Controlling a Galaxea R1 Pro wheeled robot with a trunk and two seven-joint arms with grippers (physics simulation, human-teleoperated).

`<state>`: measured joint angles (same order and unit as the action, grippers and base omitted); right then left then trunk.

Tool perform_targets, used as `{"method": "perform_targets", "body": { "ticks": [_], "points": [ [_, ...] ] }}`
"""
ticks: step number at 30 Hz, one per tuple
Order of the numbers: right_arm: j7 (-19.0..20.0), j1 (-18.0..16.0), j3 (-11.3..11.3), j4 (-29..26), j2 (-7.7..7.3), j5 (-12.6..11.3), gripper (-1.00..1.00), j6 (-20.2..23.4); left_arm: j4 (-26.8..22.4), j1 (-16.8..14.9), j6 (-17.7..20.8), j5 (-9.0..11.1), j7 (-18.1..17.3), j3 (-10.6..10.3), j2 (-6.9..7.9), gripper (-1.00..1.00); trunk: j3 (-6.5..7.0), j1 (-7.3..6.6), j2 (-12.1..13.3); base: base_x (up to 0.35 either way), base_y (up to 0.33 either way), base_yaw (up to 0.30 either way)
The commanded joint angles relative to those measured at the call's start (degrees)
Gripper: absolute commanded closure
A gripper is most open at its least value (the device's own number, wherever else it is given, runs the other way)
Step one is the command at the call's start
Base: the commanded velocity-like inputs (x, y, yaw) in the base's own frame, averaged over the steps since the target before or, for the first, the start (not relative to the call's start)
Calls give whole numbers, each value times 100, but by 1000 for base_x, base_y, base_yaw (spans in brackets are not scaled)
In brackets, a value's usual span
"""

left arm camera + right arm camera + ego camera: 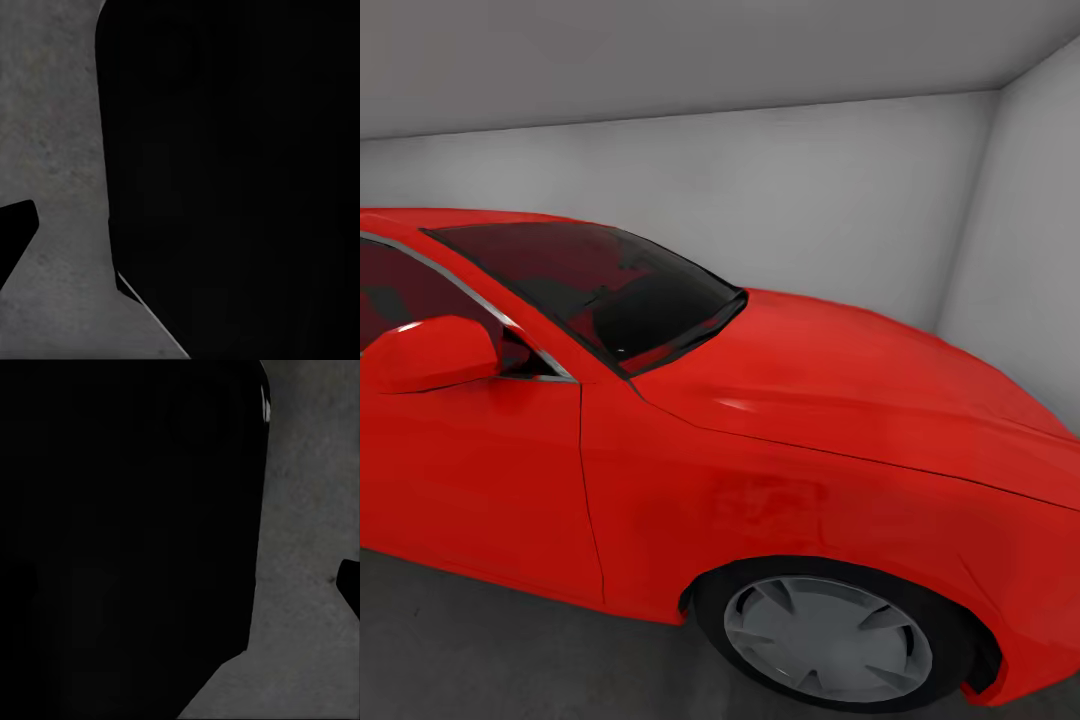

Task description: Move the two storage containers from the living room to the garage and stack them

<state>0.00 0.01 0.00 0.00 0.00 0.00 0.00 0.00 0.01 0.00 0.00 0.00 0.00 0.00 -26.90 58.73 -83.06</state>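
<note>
While the head view looks into the garage (pixel 690 150), a red car (pixel 780 440) stands close in front, its front wheel (pixel 828 638) on the floor (pixel 470 650). Some bare concrete lies beside the car door. Both wrist views show a large black shape over grey concrete; whether either gripper is open, I cannot tell.

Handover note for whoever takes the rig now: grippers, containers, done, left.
Grippers: both wrist views show a large black shape over grey concrete; open or shut cannot be told.
Location: in the garage, head camera facing the red car, pale grey walls behind, concrete floor below.
Containers: not visible here.
Done: nothing confirmable.
Left: locate both containers, set one on the floor, stack the other.
</note>
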Motion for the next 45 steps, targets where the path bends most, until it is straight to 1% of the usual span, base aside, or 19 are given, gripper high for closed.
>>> {"method": "perform_targets", "body": {
  "ticks": [1, 4, 7, 11, 18, 23, 25, 31, 34, 35, 39, 45],
  "points": [
    [0, -1, 0, 0, 0, 0, -100, 0, 0, -1, 0, 0, 0, 0, 0, -100, -3, 0, -2, 0, 0, 0],
    [15, -9, 50, 4, -9, 41, -100, 3, 9, -9, -9, 17, -9, 60, -81, -100, -3, 0, -2, 0, 0, 0],
    [6, -9, 55, 2, -10, 46, -100, 6, 4, -9, -14, 19, -9, 61, -76, -100, -3, 0, -2, 0, 0, 0],
    [-6, -9, 67, 0, -15, 52, -100, -20, -114, -9, -97, 79, -9, 69, -86, -100, -3, 0, -2, 0, 0, 0],
    [-72, -9, 78, 8, -10, 53, -100, -245, -151, -9, -122, 104, -9, 77, -94, -100, -3, 0, -2, 0, 0, 3],
    [-80, -9, 71, 9, -17, 43, -100, -406, -181, -9, -123, 101, -9, 52, -103, -100, -3, 0, -2, 0, 0, 176],
    [-85, -9, 68, 9, -14, 36, -100, -470, -193, -9, -152, 75, -9, 21, -81, -100, -3, 0, -2, 0, 0, 257],
    [-88, -9, 46, 9, 15, -1, -100, -662, -200, -9, -295, 44, 12, -14, 106, -100, -3, 0, -2, 0, 0, 271],
    [-88, -9, 42, 9, 23, -7, -100, -759, -200, -9, -308, 44, 15, -16, 116, -100, -3, 0, -2, 0, 0, 275],
    [-88, -9, 39, 9, 25, -12, -100, -1005, -201, -9, -312, 49, 17, -12, 109, -100, -3, 0, -2, 0, 0, 276],
    [-90, -9, 40, 31, 33, -1, -100, -1042, -202, -9, -316, 55, 17, -14, 94, -100, -3, 0, -2, 0, 0, 284],
    [-90, -9, 66, 35, 27, 8, -100, -1024, -202, -9, -316, 45, 18, -15, 126, -100, -3, 0, -2, 0, 0, 291]
  ]
}}
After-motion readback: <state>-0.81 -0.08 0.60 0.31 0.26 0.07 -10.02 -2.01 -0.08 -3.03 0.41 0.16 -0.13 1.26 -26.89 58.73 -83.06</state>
